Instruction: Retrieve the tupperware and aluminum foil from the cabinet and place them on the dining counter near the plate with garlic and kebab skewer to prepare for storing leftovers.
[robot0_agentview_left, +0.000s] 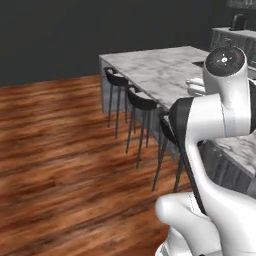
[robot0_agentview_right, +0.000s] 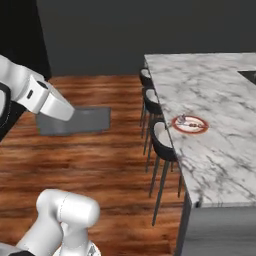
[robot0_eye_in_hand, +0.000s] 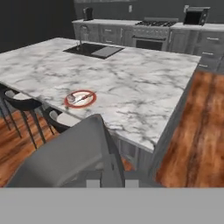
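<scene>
My gripper (robot0_eye_in_hand: 112, 183) is shut on the tupperware (robot0_eye_in_hand: 74, 157), a grey translucent tub that fills the lower left of the hand view. In the right base view the tupperware (robot0_agentview_right: 75, 121) hangs level over the wood floor, left of the dining counter (robot0_agentview_right: 215, 100). The red-rimmed plate (robot0_eye_in_hand: 80, 99) lies on the white marble dining counter (robot0_eye_in_hand: 131, 87) near its stool side, beyond the tub. On it are the pale garlic (robot0_eye_in_hand: 71, 98) and the kebab skewer (robot0_eye_in_hand: 84, 98). The plate (robot0_agentview_right: 190, 124) also shows from the right base. The aluminum foil and the cabinet are out of view.
Dark stools (robot0_agentview_right: 162, 142) stand in a row along the counter's near side, between me and the plate. A sink (robot0_eye_in_hand: 92, 50) is set in the far part of the slab. Behind it runs a worktop with a stove (robot0_eye_in_hand: 153, 24) and microwave (robot0_eye_in_hand: 194, 16). Wood floor (robot0_agentview_left: 60, 150) lies open to the left.
</scene>
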